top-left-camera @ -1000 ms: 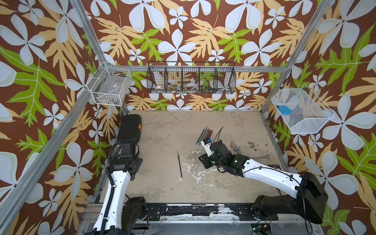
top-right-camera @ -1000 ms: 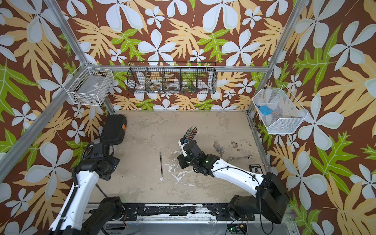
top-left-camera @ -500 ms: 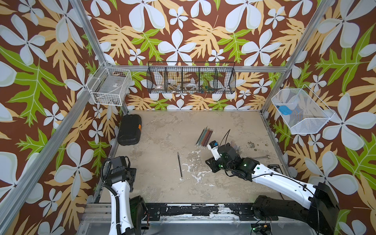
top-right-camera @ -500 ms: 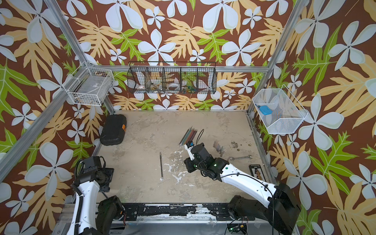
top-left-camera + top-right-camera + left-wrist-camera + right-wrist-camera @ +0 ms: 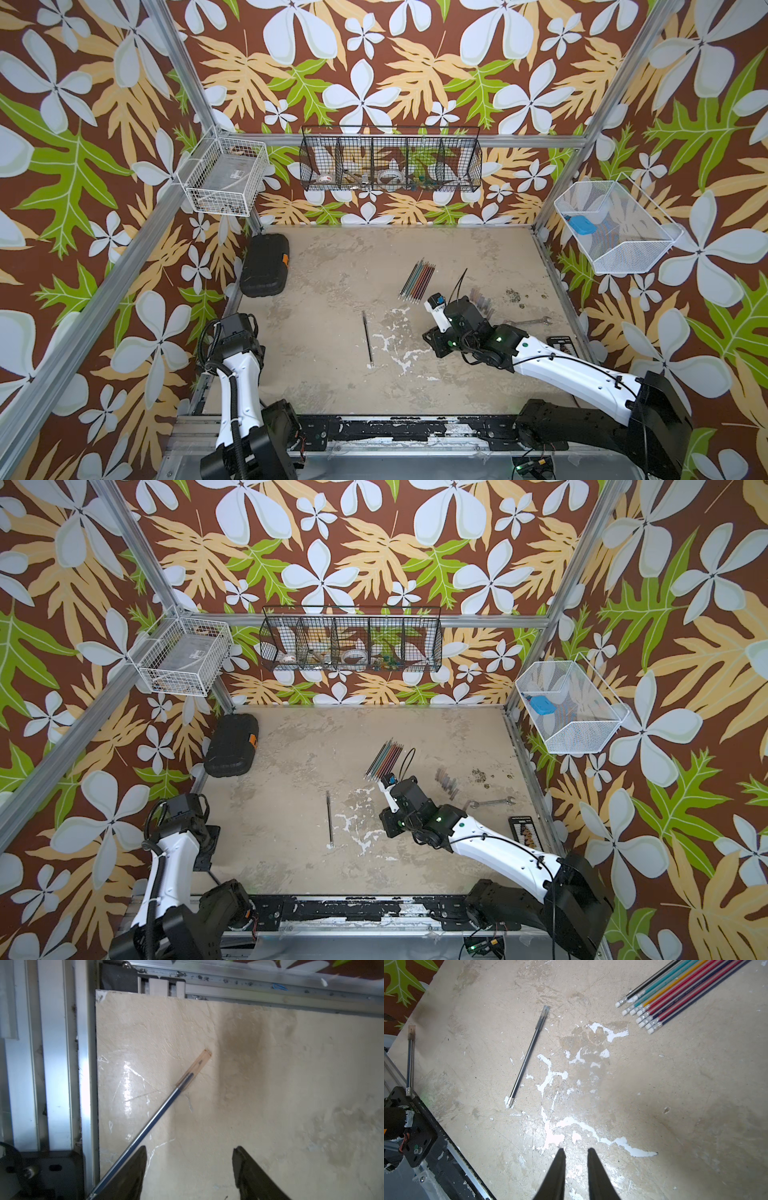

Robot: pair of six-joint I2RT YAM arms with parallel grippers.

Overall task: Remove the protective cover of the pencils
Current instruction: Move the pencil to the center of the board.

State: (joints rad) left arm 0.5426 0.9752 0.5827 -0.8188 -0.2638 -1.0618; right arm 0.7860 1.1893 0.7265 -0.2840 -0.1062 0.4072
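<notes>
A bundle of coloured pencils (image 5: 417, 280) (image 5: 384, 760) (image 5: 675, 991) lies side by side right of the table's middle. One black pencil (image 5: 367, 338) (image 5: 527, 1055) lies alone at the centre, a clear cover (image 5: 543, 1016) on its tip. Another dark pencil (image 5: 153, 1115) (image 5: 410, 1059) with a tan translucent cover (image 5: 195, 1068) runs along the outside of one left finger, not between the jaws. My left gripper (image 5: 189, 1167) (image 5: 210, 848) is open over the front left corner. My right gripper (image 5: 575, 1159) (image 5: 434, 336) hovers just front of the bundle, open by a narrow gap, holding nothing.
A black case (image 5: 266, 270) lies at the back left. Small translucent pieces (image 5: 482, 299), a wrench (image 5: 528, 321) and a black card (image 5: 561, 345) lie on the right. Wire baskets (image 5: 390, 162) (image 5: 224, 183) (image 5: 615, 232) hang on the walls.
My left arm has pulled back from beside the black case to the front left corner. My right gripper has drawn back from the pencil bundle toward the front.
</notes>
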